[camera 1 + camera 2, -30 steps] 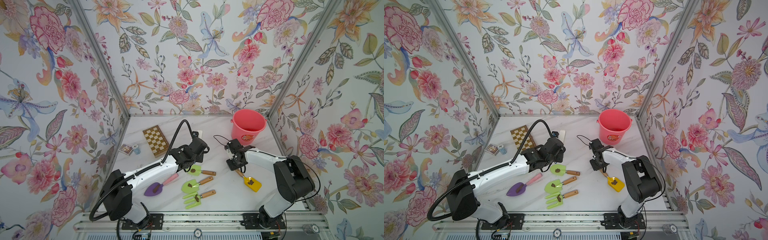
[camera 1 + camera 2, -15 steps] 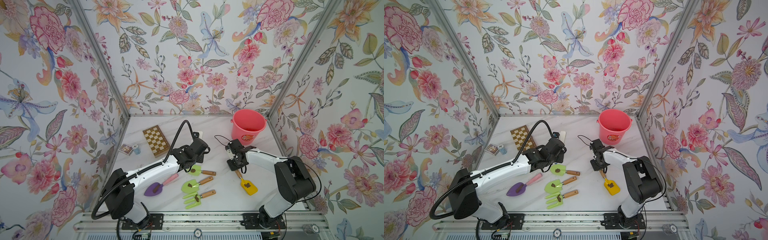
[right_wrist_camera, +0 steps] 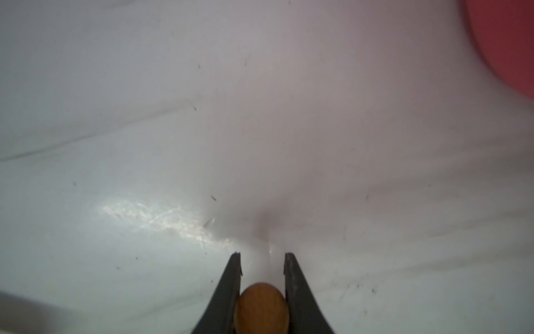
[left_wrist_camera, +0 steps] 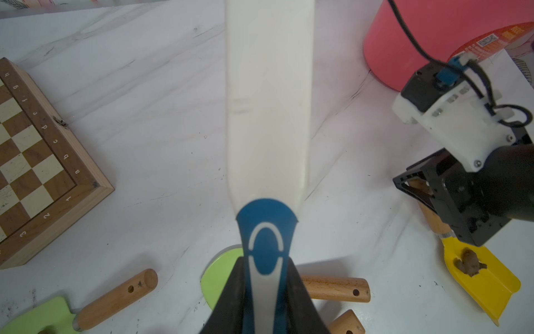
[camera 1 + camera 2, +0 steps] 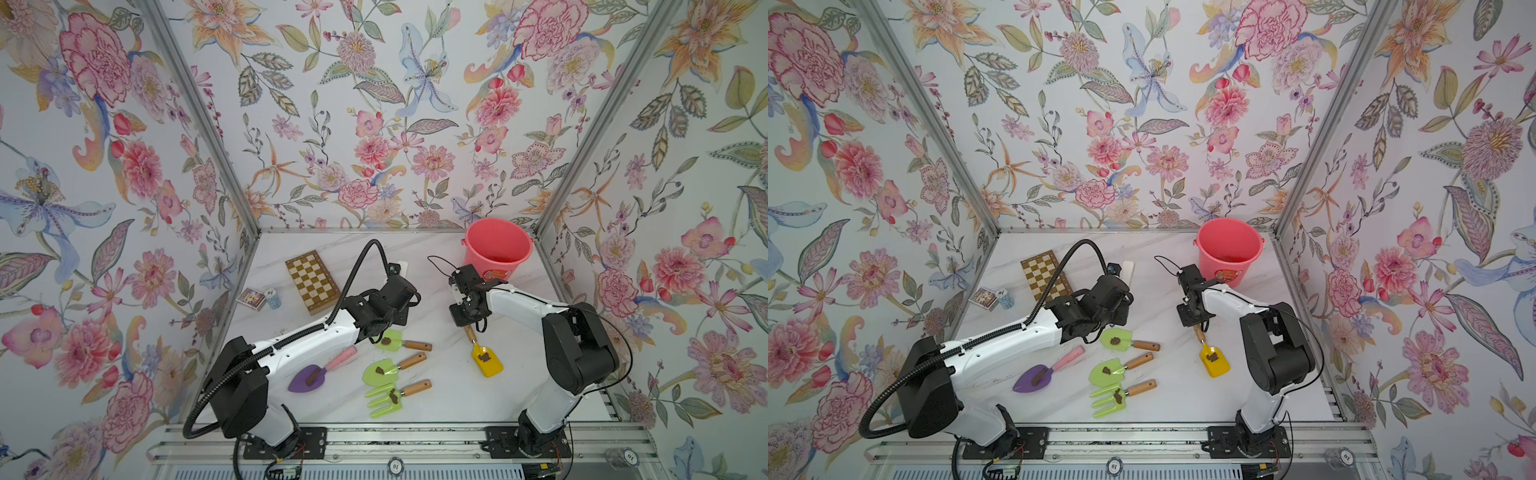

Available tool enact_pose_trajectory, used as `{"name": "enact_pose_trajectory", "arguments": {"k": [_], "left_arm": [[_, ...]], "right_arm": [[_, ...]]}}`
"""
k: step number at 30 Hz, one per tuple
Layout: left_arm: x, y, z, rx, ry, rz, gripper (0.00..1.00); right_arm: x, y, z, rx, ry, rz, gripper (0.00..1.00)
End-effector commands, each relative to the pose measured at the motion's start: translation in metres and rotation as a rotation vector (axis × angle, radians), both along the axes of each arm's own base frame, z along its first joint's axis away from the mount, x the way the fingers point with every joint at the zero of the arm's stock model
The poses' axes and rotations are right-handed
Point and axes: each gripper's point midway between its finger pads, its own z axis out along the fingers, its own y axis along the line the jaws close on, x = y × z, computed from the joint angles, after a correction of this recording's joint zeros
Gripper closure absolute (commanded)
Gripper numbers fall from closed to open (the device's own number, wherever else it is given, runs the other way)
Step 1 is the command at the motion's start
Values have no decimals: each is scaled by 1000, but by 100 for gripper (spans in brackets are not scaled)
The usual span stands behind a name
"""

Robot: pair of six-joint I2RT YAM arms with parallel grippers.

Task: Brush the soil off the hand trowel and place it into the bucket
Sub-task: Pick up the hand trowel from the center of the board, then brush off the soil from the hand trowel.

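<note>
Two closed grips: yellow trowel [image 5: 490,366] right, brush [image 4: 268,115] left.
The trowel's wooden handle is clamped by the right gripper [image 3: 262,256]; its blade, bearing the soil [image 4: 469,263], is pointed toward the robot's base, away from the bucket [image 5: 515,268]. The brush is held by the left gripper [image 4: 264,261].

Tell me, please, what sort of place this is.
Most likely a staged robot test cell, not a real garden: two arms bolted to a metal rail, a tabletop boxed in by floral-papered walls, and small garden tools laid out near a bucket.
</note>
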Motion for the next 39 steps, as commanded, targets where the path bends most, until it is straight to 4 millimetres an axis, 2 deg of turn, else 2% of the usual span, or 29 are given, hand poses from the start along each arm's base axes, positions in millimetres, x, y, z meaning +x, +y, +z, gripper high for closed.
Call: {"name": "enact_pose_trajectory", "arguments": {"k": [1, 4, 6, 10, 14, 18, 23, 24, 28, 32, 39], "left_arm": [[0, -9, 4, 12, -16, -44, 93], [-8, -11, -2, 25, 9, -109, 95], [-23, -16, -9, 25, 46, -213, 96], [-59, -19, -27, 40, 167, -399, 99], [-76, -10, -36, 115, 205, -473, 100], [-67, -9, -28, 164, 158, -477, 100], [-45, -21, -17, 243, 68, -474, 100], [-39, -24, -27, 282, 71, -471, 100], [-24, -35, -27, 345, 14, -476, 100], [-24, -46, -28, 403, -42, -498, 100], [-28, -54, -26, 457, -125, -498, 100]], "right_arm": [[21, 11, 5, 44, -13, -110, 88], [41, 18, 16, 45, -53, -180, 89], [52, 26, 27, 60, -88, -199, 89], [79, 41, 59, 57, -202, -226, 90], [99, 56, 93, 108, -283, -241, 90], [105, 75, 107, 127, -289, -172, 90], [98, 88, 100, 87, -251, -90, 91], [97, 89, 97, 82, -241, -78, 92], [95, 92, 95, 89, -223, -64, 92], [95, 98, 95, 87, -172, -46, 93], [93, 101, 101, 123, -98, -67, 94]]}}
